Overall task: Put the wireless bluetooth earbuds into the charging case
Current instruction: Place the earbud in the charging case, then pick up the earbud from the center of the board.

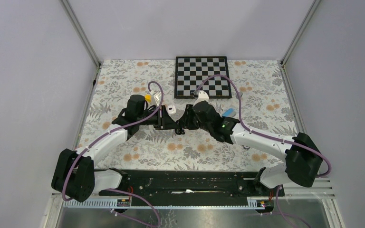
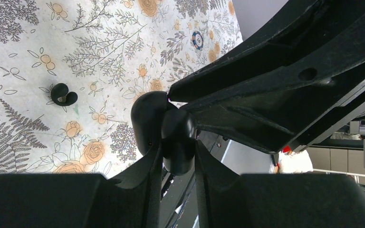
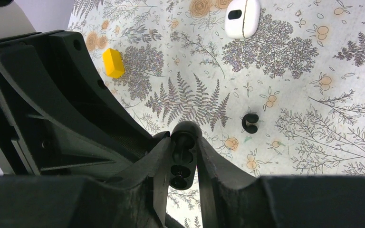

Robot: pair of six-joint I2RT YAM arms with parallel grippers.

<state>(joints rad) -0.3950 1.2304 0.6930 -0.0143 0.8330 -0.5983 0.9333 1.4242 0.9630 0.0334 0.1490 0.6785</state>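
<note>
A black charging case (image 2: 177,142) hangs above the mat at mid-table, with my left gripper (image 2: 178,154) shut on its lower end. Its open lid (image 2: 148,121) is tilted to the left. My right gripper (image 3: 184,147) meets it head-on, jaws open and straddling the case (image 3: 184,164). The case's inner face with its dark wells looks towards this camera. The wells are too dark to tell whether earbuds sit in them. One earbud shows clearly on the mat. In the top view the left gripper (image 1: 174,124) and the right gripper (image 1: 186,121) stand tip to tip.
A small dark C-shaped earbud (image 3: 250,122) lies on the floral mat beyond the grippers. A white case (image 3: 242,16) and a yellow block (image 3: 112,62) lie further off. A chessboard (image 1: 202,76) sits at the back, a blue piece (image 1: 228,112) by the right arm.
</note>
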